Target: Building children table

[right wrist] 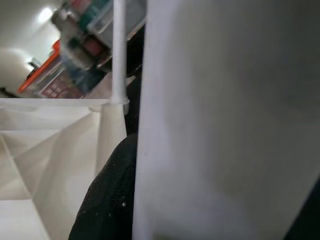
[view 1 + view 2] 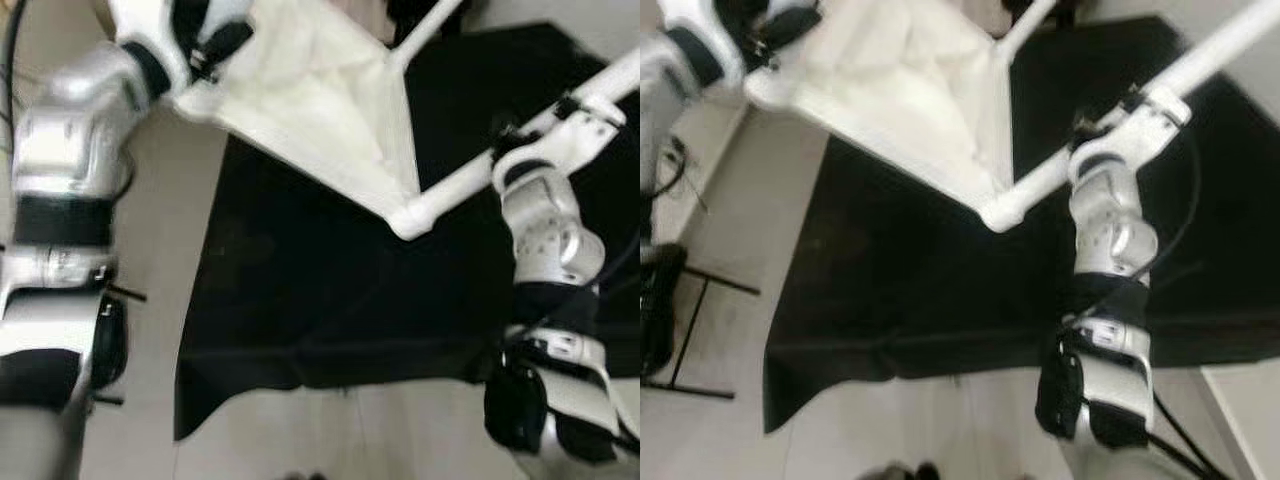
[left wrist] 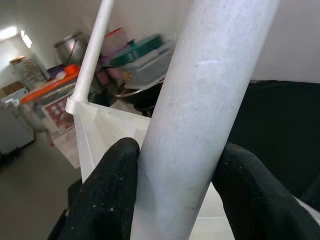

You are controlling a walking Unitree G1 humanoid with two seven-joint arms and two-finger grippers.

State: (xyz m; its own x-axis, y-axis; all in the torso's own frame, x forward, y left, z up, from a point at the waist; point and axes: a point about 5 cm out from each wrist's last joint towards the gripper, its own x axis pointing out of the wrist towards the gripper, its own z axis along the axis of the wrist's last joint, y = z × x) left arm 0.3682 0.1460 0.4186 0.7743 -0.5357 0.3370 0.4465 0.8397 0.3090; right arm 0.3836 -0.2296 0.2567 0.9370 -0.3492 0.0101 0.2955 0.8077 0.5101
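Gripping table leg (image 3: 200,110), left gripper (image 3: 175,195), right gripper (image 1: 125,195) too

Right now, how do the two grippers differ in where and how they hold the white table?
The left gripper clamps a round leg, both black fingers plain on either side. The right gripper holds another leg, which runs out from the tabletop corner over the black mat; one finger shows clearly. Both are shut on white legs.
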